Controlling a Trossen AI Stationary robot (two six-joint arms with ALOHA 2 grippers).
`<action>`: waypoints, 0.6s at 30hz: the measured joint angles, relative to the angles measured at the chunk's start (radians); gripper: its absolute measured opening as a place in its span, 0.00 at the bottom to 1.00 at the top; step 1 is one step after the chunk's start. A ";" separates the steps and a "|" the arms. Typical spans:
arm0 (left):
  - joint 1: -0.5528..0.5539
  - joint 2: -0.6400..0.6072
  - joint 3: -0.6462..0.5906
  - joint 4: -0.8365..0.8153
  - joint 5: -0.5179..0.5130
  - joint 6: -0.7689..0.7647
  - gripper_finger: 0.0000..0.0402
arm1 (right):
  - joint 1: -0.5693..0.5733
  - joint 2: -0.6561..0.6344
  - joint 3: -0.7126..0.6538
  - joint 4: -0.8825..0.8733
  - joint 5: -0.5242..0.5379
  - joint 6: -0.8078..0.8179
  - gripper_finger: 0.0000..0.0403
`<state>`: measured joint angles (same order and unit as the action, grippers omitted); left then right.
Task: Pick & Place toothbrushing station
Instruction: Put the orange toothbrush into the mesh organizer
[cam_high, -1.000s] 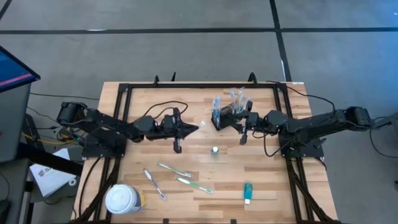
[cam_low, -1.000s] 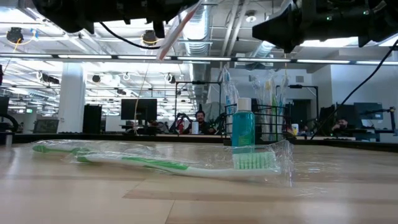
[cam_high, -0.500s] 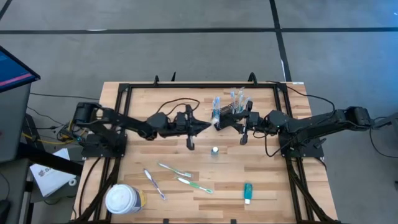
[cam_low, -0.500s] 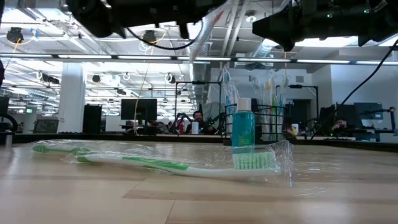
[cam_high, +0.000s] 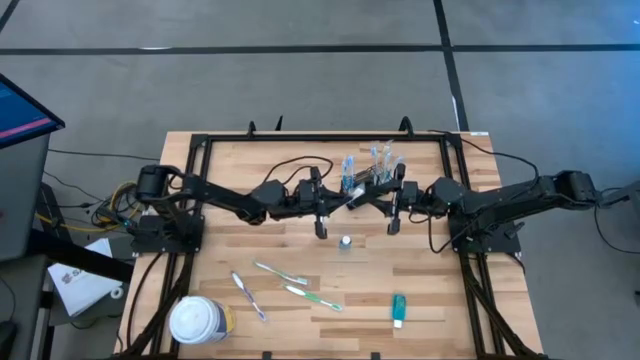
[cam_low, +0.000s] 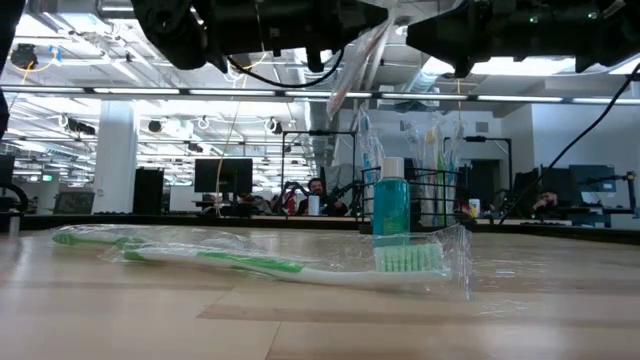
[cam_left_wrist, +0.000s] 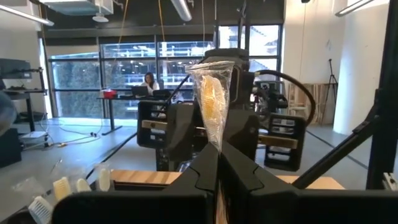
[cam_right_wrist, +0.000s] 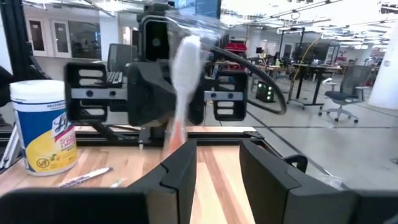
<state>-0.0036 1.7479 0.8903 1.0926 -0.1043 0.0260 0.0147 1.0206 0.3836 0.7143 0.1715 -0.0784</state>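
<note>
High view: black mesh caddy (cam_high: 365, 183) is standing at table's far middle, brushes upright inside. Left gripper (cam_high: 345, 200) is clamping a wrapped toothbrush (cam_high: 352, 197) beside it. Right wrist view: right gripper (cam_right_wrist: 217, 168) is sitting with fingers apart.

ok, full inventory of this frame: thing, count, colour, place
caddy: 1, black wire mesh, far middle of table, wrapped brushes standing in it
loose toothbrushes: 3, near-left of centre; purple, two green-and-white
held toothbrush: 1, wrapped, orange-pink and white, in left gripper beside caddy
small bottle: 1, teal with white cap, upright mid-table
tube: 1, teal, lying near-right
wipes tub: 1, yellow, white lid, near-left corner
table: 1, light wood, black frame
people: several, seated far off in low view
left gripper: shut on held toothbrush
right gripper: open, at caddy
</note>
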 joint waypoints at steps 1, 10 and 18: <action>0.000 0.003 0.001 0.001 0.000 0.000 0.00 | 0.000 0.000 0.000 0.001 -0.001 0.000 0.28; 0.012 0.035 0.021 0.022 0.001 0.000 0.00 | 0.001 0.000 0.000 0.028 -0.066 0.000 0.28; 0.011 0.088 0.066 0.025 0.016 0.000 0.00 | 0.001 0.000 0.000 0.028 -0.067 0.000 0.28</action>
<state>0.0078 1.8363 0.9565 1.1172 -0.0879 0.0258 0.0158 1.0206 0.3836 0.7418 0.1047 -0.0784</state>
